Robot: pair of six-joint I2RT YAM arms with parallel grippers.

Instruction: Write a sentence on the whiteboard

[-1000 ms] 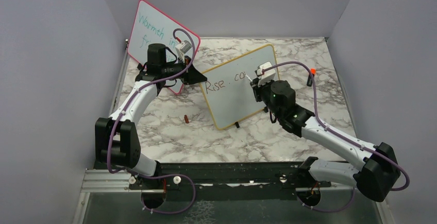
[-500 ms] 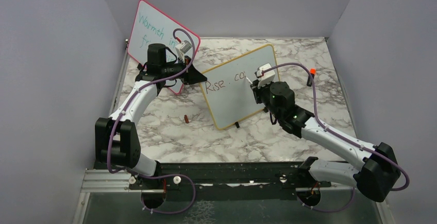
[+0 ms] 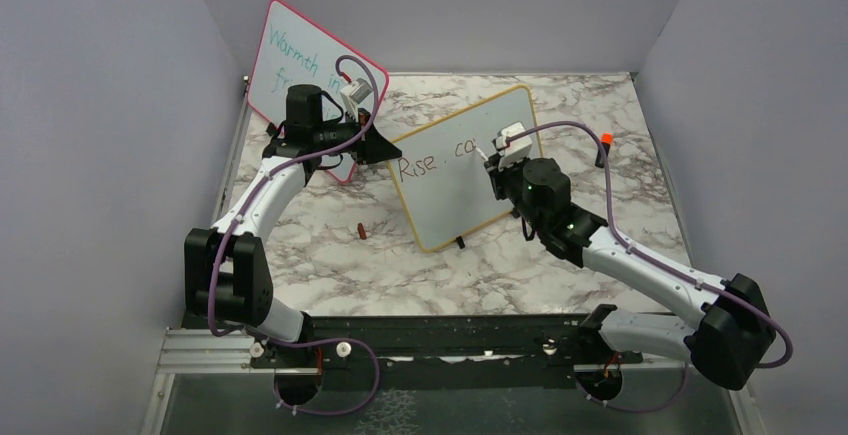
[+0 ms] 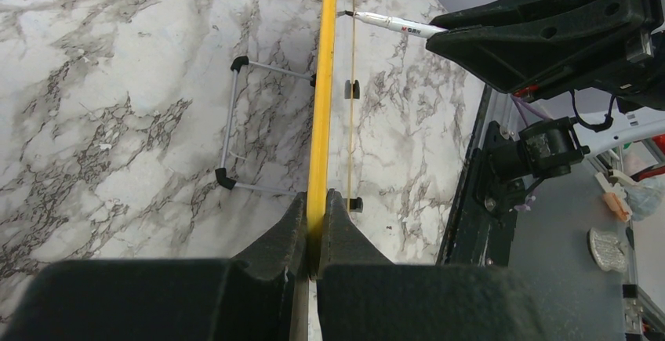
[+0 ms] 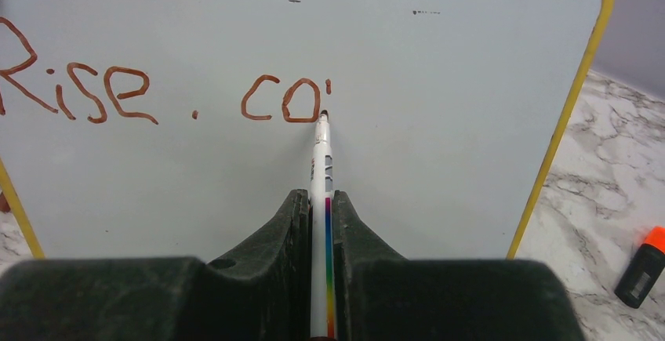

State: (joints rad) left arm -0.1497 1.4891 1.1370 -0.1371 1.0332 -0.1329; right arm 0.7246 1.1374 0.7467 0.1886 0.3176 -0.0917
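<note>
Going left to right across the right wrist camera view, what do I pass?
The word Rise → white marker → whiteboard's yellow right edge → orange-capped marker lying on the table.

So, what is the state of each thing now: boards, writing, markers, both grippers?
whiteboard, upright on its feet, edge clamped.
sentence, unfinished: "Rise. co" and one small stroke.
marker, uncapped, tip on the whiteboard.
left gripper, shut on the whiteboard's edge.
right gripper, shut on the marker.
pink-framed board, upright, teal writing on it.
orange-capped marker, capped, on the table.
</note>
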